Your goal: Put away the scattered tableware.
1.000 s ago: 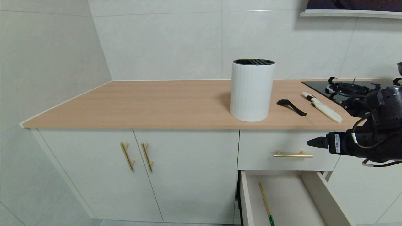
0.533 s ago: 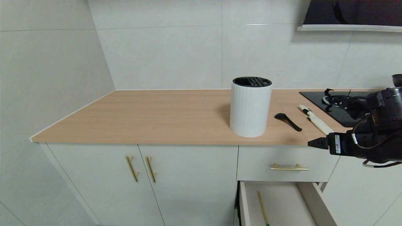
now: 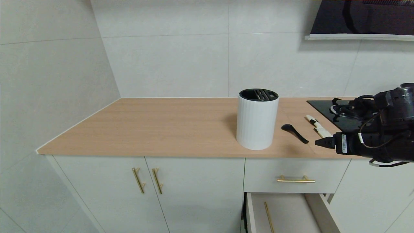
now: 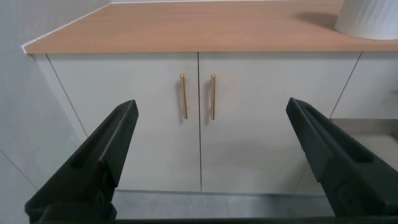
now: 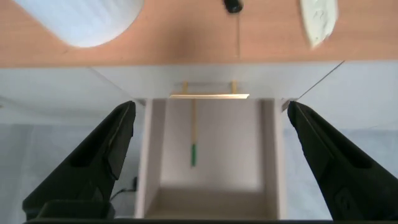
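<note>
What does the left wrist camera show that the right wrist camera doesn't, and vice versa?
Left wrist view, not the right: two white cabinet doors with upright gold bar handles, and the open left gripper. Right wrist view, not the left: the inside of the open white drawer with a green-tipped wooden chopstick, a gold drawer handle, the black spoon's end, the cream knife's end, and the open right gripper. Both: the wood-grain countertop and the white ribbed cylindrical holder.

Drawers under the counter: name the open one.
The lower drawer, pulled out with chopsticks lying inside; the upper drawer, with the gold handle, is shut.
</note>
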Robot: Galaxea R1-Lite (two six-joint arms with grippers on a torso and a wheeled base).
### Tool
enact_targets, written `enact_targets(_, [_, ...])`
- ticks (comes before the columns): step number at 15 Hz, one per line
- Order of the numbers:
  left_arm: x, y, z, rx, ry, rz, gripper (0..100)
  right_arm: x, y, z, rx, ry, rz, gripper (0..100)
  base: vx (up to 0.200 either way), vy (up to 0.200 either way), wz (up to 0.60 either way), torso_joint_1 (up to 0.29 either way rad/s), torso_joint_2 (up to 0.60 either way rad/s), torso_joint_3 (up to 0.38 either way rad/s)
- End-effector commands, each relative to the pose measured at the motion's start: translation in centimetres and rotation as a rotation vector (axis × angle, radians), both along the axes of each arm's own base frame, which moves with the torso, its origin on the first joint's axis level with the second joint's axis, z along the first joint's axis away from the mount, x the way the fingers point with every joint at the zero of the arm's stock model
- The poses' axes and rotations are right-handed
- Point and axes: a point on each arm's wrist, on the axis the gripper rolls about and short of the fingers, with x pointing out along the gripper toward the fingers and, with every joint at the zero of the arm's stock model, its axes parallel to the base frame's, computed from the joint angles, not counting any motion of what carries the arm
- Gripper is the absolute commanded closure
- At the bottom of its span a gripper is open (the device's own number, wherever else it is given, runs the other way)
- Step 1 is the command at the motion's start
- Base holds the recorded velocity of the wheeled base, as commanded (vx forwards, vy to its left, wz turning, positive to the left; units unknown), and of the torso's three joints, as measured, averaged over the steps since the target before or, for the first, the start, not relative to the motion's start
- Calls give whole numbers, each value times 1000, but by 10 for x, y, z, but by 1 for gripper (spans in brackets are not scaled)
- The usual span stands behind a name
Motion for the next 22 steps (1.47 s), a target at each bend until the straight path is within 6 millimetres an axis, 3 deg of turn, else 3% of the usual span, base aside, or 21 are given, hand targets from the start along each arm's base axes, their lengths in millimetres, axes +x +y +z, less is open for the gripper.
enact_targets(1, [0,0,0,0,1,0,0,43,-9,-11,-48,-33,-59,0,0,0,0,0,0,0])
enact_targets(2, [0,0,0,0,1,0,0,69,-15,-13,-50,-74,-83,0,0,0,0,0,0,0])
enact_targets(5, [0,0,0,0,1,0,0,114,-15,-16,-52,-115,-86,0,0,0,0,0,0,0])
enact_targets(8, [0,0,0,0,1,0,0,128,-17,-32,-81,-109,-3,0,0,0,0,0,0,0])
enact_targets(10, [0,0,0,0,1,0,0,137,-23,-33,-71,-157,155,0,0,0,0,0,0,0])
enact_targets(12, [0,0,0,0,1,0,0,141,-25,-40,-40,-165,207,0,0,0,0,0,0,0])
enact_targets(16, [0,0,0,0,1,0,0,159,-41,-89,-12,-110,241,0,0,0,0,0,0,0])
enact_targets(18, [0,0,0,0,1,0,0,164,-53,-99,-12,-108,262,0,0,0,0,0,0,0])
enact_targets(22, [0,0,0,0,1,0,0,172,-51,-113,-19,-139,269,0,0,0,0,0,0,0])
